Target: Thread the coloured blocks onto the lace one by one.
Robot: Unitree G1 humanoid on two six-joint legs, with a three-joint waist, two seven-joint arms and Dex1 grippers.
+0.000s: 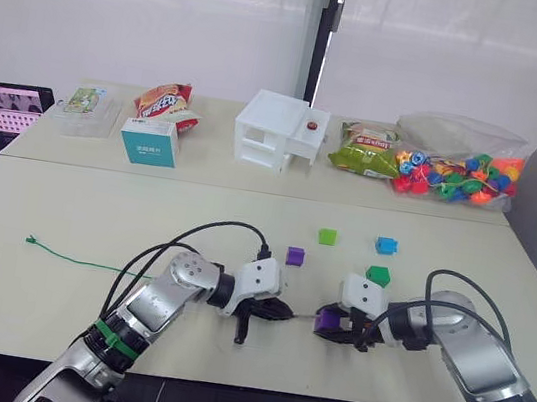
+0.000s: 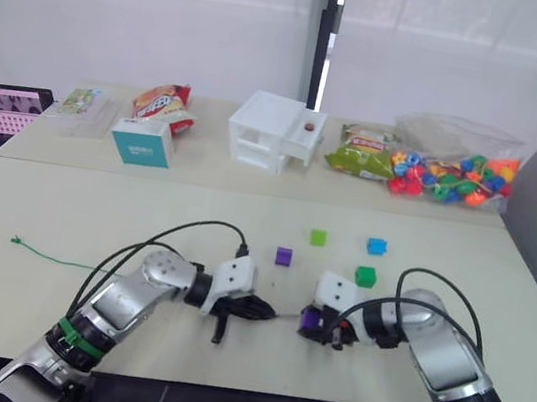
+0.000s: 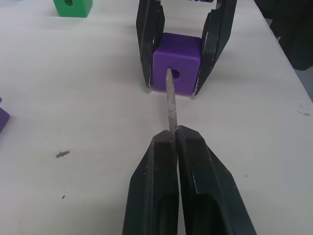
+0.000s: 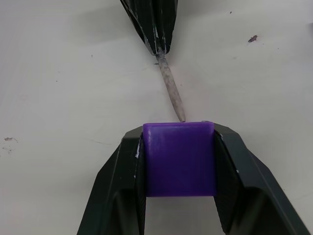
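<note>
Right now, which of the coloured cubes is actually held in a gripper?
The purple cube clamped in the right gripper, with the lace tip at its hole. The other purple cube, both green ones and the blue one sit loose on the table.

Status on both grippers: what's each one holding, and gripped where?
Left gripper pinches the lace's grey tip at its rear end. Right gripper clamps a purple block across two opposite side faces.
</note>
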